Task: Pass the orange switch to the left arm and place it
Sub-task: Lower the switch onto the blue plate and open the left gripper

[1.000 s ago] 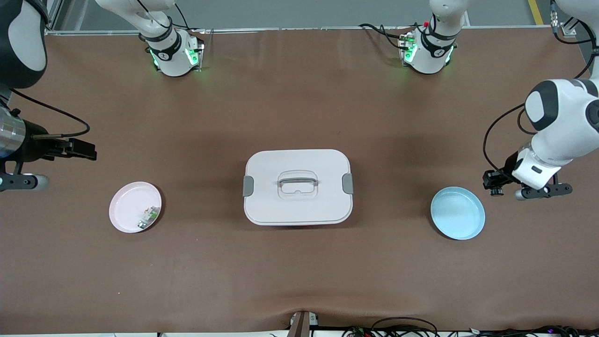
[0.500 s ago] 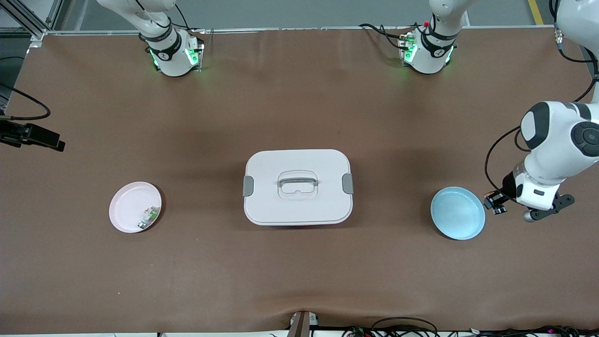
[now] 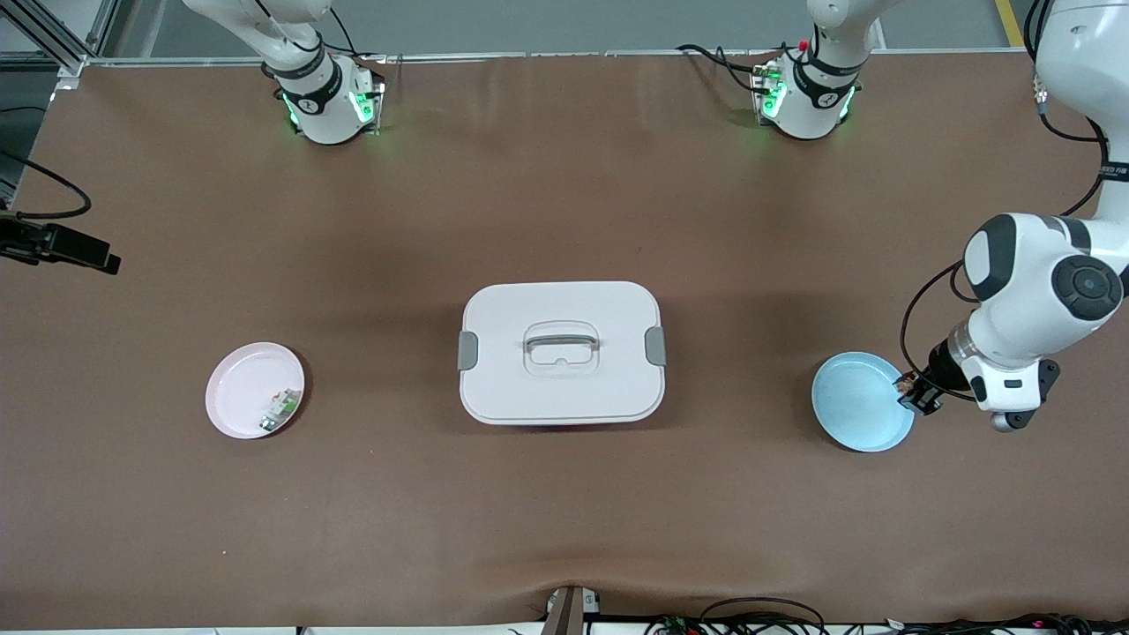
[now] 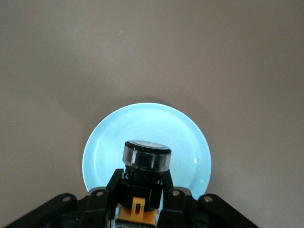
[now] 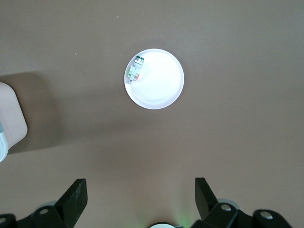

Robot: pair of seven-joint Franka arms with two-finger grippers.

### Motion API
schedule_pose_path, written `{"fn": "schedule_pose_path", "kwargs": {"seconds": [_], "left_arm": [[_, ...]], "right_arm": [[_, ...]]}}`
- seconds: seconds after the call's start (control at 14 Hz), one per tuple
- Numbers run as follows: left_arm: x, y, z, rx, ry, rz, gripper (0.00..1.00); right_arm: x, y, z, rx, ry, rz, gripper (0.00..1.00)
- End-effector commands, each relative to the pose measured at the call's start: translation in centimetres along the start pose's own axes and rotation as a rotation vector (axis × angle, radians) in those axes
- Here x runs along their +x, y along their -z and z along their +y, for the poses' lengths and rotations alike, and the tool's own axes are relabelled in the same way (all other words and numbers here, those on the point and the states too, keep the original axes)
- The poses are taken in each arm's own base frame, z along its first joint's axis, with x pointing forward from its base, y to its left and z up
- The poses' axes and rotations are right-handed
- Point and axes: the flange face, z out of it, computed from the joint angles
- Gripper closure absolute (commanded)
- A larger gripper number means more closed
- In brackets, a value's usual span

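The orange switch (image 4: 145, 164) is gripped by the left tool (image 4: 142, 190) over the blue plate (image 4: 190, 142), ready for release; the right tool (image 5: 140, 194) is held open, waiting above the tabletop (image 3: 564, 176).

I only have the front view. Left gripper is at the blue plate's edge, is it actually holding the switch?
Observer: Yes. In the left wrist view the left gripper has its fingers shut on the orange switch, over the blue plate.
Operator: Right gripper's mostly cut off for me. State?
Observer: The right gripper is open and empty, up over bare table, waiting.
Operator: What's in the pink plate?
Observer: In the right wrist view the pink plate holds only a small green-and-white part at its rim.
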Motion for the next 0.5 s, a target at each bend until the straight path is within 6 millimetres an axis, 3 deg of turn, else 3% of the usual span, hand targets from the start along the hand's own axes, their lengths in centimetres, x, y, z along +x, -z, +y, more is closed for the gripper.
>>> {"fn": "schedule_pose_path", "kwargs": {"seconds": [0.0,0.29,0.43], "left_arm": [[-1.0,-1.9,1.3,0.011,0.138,0.02,0.93],[-1.4,-3.9,1.6,-0.017,0.339,-0.015,0.93],[-2.2,-5.8,1.9,-0.004,0.395,0.01,0.93]], "right_arm": [[-1.5,0.6,0.4,0.021,-0.018,0.01,0.0],[-1.6,0.7,1.4,0.027,-0.034,0.025,0.0],[-1.6,0.5,1.9,0.029,-0.034,0.02,0.0]]}}
